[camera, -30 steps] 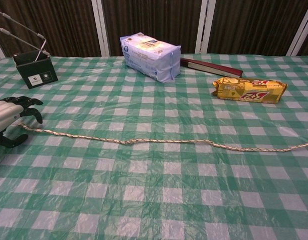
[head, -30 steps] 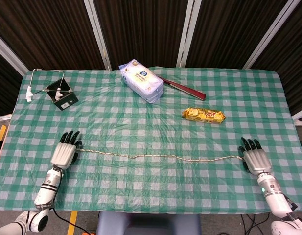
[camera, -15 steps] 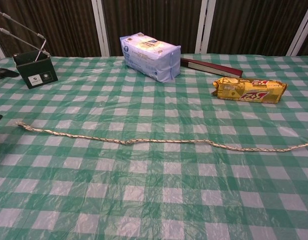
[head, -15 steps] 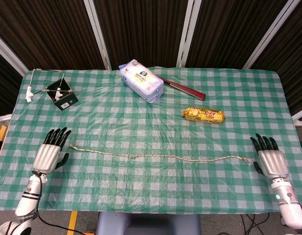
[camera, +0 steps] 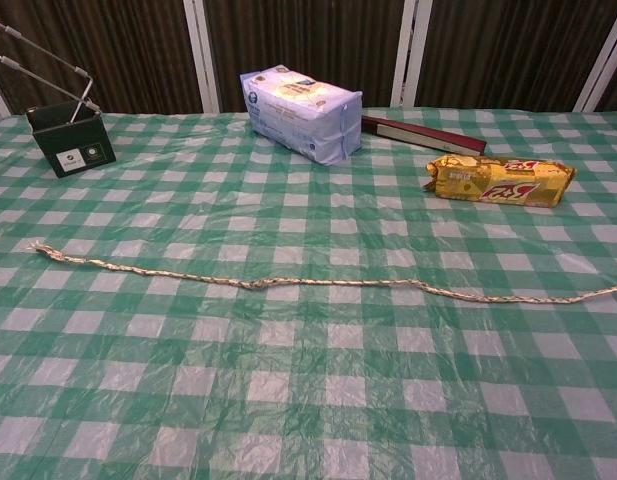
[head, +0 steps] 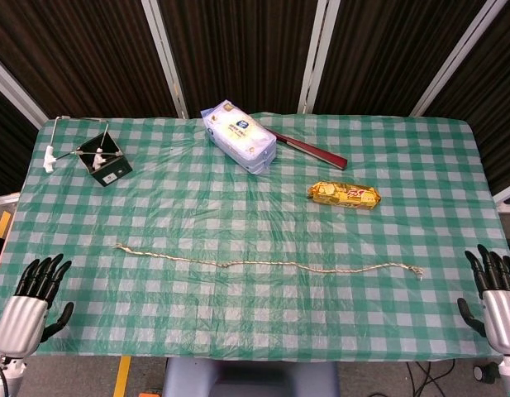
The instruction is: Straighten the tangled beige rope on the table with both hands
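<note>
Below me, a green-checked tablecloth [head: 238, 215] carries the straight rope [head: 263, 265]; dark panels stand behind. Package writing is unreadable. My left hand [head: 27, 302] and right hand [head: 498, 298] hang spread, empty.

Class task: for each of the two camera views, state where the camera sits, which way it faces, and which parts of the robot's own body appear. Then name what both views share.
Head view: mounted high, looking steeply down at the whole table; the left robot hand and right robot hand show at the near corners, fingers spread, holding nothing.
Chest view: mounted low at the near edge, looking across the tabletop toward the dark panels; no robot body shows.
Shared: the rope, tissue pack, biscuit packet and black holder.
</note>
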Robot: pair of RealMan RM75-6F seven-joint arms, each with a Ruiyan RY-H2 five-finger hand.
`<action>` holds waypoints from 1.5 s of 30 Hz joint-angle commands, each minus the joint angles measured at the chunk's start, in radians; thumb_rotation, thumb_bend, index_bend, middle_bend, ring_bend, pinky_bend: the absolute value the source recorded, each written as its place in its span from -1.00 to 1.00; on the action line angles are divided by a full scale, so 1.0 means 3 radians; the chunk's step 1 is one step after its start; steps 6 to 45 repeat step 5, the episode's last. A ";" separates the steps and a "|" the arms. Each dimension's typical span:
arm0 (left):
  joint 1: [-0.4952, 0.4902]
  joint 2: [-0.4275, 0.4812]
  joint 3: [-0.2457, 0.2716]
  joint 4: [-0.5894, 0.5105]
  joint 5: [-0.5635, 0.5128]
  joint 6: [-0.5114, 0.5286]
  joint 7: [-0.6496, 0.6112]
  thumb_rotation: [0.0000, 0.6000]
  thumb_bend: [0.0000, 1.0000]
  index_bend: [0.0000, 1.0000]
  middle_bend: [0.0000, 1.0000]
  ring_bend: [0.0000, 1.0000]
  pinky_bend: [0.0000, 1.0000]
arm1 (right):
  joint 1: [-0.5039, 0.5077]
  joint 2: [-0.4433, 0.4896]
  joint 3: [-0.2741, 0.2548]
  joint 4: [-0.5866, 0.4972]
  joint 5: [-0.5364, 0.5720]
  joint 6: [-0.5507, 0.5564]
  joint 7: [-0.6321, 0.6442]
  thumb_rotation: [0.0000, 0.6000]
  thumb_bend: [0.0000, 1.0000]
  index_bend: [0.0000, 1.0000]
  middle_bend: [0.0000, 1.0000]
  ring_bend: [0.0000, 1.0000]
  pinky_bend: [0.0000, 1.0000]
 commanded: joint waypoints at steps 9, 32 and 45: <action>-0.0038 0.0081 -0.0058 -0.0083 -0.0061 -0.0213 0.0053 1.00 -0.16 -1.00 -1.00 -1.00 -0.89 | -0.0071 0.0023 -0.0013 -0.0020 -0.0103 0.0048 0.0007 1.00 -0.14 -1.00 -1.00 -1.00 -1.00; -0.0038 0.0081 -0.0058 -0.0083 -0.0061 -0.0213 0.0053 1.00 -0.16 -1.00 -1.00 -1.00 -0.89 | -0.0071 0.0023 -0.0013 -0.0020 -0.0103 0.0048 0.0007 1.00 -0.14 -1.00 -1.00 -1.00 -1.00; -0.0038 0.0081 -0.0058 -0.0083 -0.0061 -0.0213 0.0053 1.00 -0.16 -1.00 -1.00 -1.00 -0.89 | -0.0071 0.0023 -0.0013 -0.0020 -0.0103 0.0048 0.0007 1.00 -0.14 -1.00 -1.00 -1.00 -1.00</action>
